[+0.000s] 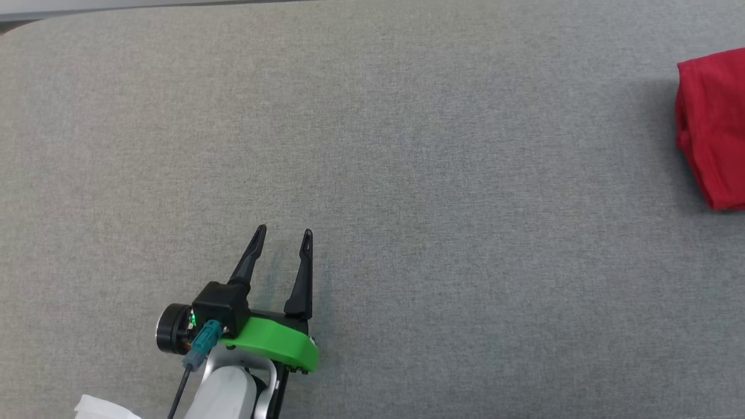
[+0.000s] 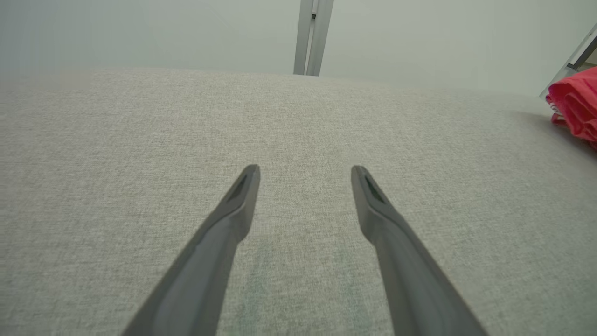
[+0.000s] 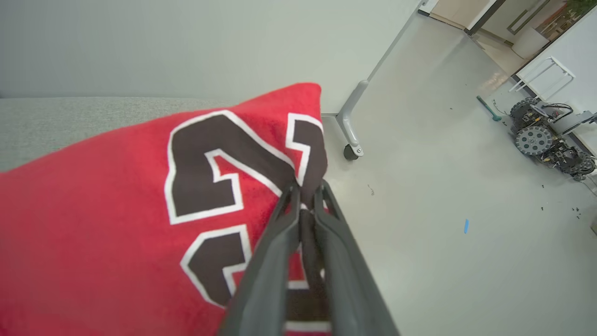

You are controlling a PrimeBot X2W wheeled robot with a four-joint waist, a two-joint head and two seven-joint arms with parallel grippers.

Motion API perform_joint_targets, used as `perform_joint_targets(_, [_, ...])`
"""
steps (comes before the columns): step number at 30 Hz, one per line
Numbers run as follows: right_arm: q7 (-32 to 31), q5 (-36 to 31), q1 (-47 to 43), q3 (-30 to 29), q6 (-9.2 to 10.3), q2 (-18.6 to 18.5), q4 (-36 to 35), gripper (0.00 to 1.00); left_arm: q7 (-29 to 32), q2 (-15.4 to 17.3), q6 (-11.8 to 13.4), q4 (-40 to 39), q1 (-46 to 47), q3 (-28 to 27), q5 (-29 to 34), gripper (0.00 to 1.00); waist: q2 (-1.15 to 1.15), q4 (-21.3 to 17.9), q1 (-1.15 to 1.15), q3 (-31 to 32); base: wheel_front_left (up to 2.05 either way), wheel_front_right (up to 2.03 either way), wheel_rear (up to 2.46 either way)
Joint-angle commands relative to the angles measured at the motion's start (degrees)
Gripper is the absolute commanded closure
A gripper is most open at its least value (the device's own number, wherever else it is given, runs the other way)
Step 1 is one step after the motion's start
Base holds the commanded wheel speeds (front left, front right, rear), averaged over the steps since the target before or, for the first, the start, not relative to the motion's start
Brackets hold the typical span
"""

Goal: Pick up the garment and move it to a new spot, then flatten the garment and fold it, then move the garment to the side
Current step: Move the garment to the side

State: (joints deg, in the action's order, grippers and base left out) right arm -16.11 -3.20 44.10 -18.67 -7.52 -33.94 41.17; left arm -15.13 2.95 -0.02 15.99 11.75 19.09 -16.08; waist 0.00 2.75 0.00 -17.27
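The garment (image 1: 713, 128) is a folded red jersey with dark white-edged numerals. It lies at the far right of the grey cloth-covered table (image 1: 407, 145) and runs off the head view's right edge. It also appears at the right edge of the left wrist view, as the garment (image 2: 576, 102). My right gripper (image 3: 308, 186) has its two fingers nearly together, pinching the edge of the garment (image 3: 116, 210) near the table's side. My left gripper (image 1: 284, 231) rests low over the bare cloth at the lower left, open, with nothing between its fingers (image 2: 305, 169).
A white object (image 1: 99, 407) peeks in at the bottom left corner of the head view. Beyond the table's right side the floor drops away, with a white panel's foot on a caster (image 3: 350, 126) and a small wheeled machine (image 3: 545, 140) farther off.
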Motion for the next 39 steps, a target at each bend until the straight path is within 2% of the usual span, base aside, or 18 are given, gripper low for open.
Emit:
perform_joint_targets(1, [1.8,-1.87,1.27,-1.24,0.06,-0.07,0.64,0.0,0.02,0.26,-0.23,0.07,1.16,-0.14,0.59,0.0,0.0,1.43,0.0,-1.52,0.0,0.0,0.0])
perform_joint_targets(8, [7.09,-8.27,3.33,-5.8,0.06,3.28,3.84,0.0,0.02,0.22,-0.2,0.25,1.35,-0.38,0.82,0.0,0.0,1.69,0.0,-1.77,0.0,0.0,0.0])
perform_joint_targets(15, [11.91,-8.89,5.43,-3.1,0.06,6.24,5.19,0.0,0.02,0.19,0.0,0.48,1.57,-1.1,0.5,0.0,0.0,0.14,0.0,-0.67,0.0,0.0,0.0])
perform_joint_targets(19, [15.23,-6.54,6.32,0.43,0.06,7.82,5.72,0.0,0.02,0.18,0.36,0.48,2.16,-2.16,-0.16,0.0,0.0,-0.8,0.0,0.68,0.0,0.0,0.0])
perform_joint_targets(24, [19.83,-1.57,4.87,5.15,0.06,11.63,5.46,0.0,0.02,0.12,1.1,0.76,3.16,-4.97,-1.58,0.0,0.0,-2.06,0.0,3.9,0.0,0.0,0.0])
perform_joint_targets(34, [27.07,7.36,-1.87,12.08,0.06,19.34,5.35,0.0,0.02,0.05,1.28,3.27,1.78,-10.76,-3.82,0.0,0.0,-2.95,0.0,10.49,0.0,0.0,0.0])
perform_joint_targets(39, [29.74,12.4,-6.89,14.42,0.06,22.93,2.73,0.0,0.02,0.01,1.87,4.44,-0.12,-10.59,-4.67,0.0,0.0,-2.75,0.0,13.21,0.0,0.0,0.0])
